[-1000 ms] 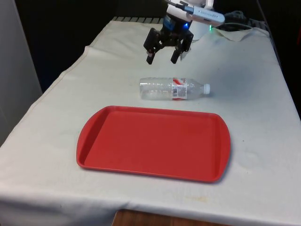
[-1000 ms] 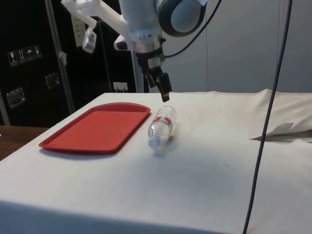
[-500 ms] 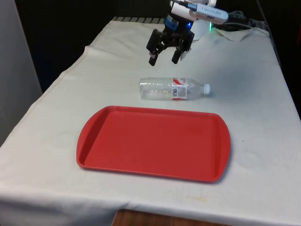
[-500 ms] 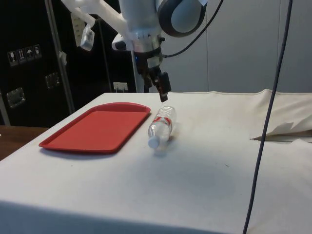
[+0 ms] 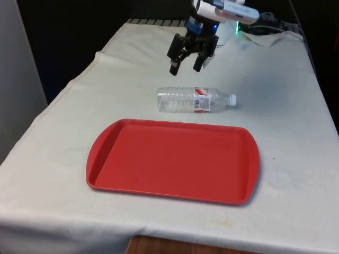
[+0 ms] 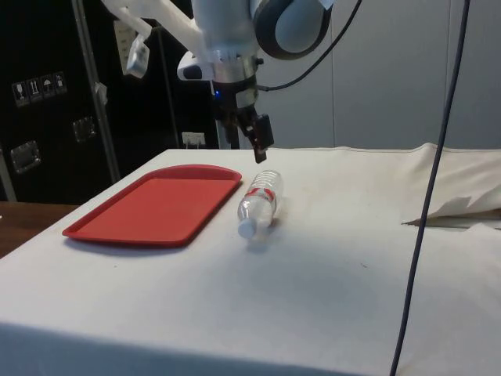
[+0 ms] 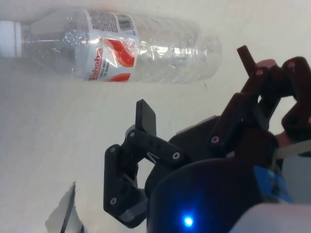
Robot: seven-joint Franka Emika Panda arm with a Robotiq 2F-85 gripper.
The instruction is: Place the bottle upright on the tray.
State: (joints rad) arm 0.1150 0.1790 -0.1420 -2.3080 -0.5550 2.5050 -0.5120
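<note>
Hovering with fingers spread and nothing between them, the hand (image 5: 187, 63) hangs above the tabletop (image 5: 275, 106), a little beyond the bottle (image 5: 195, 100), which lies on its side below and just nearer the tray (image 5: 106, 153) than the hand. To grasp well, the hand would likely need to come down over the ribbed body close to the label (image 7: 109, 52), fingers straddling the round wall across its axis, closing gently since thin clear plastic looks crushable and slick. On the near side of the bottle sits the tray, flat, red, smooth, with a raised rim, well apart from the hand. Soft white cloth covers the tabletop.
</note>
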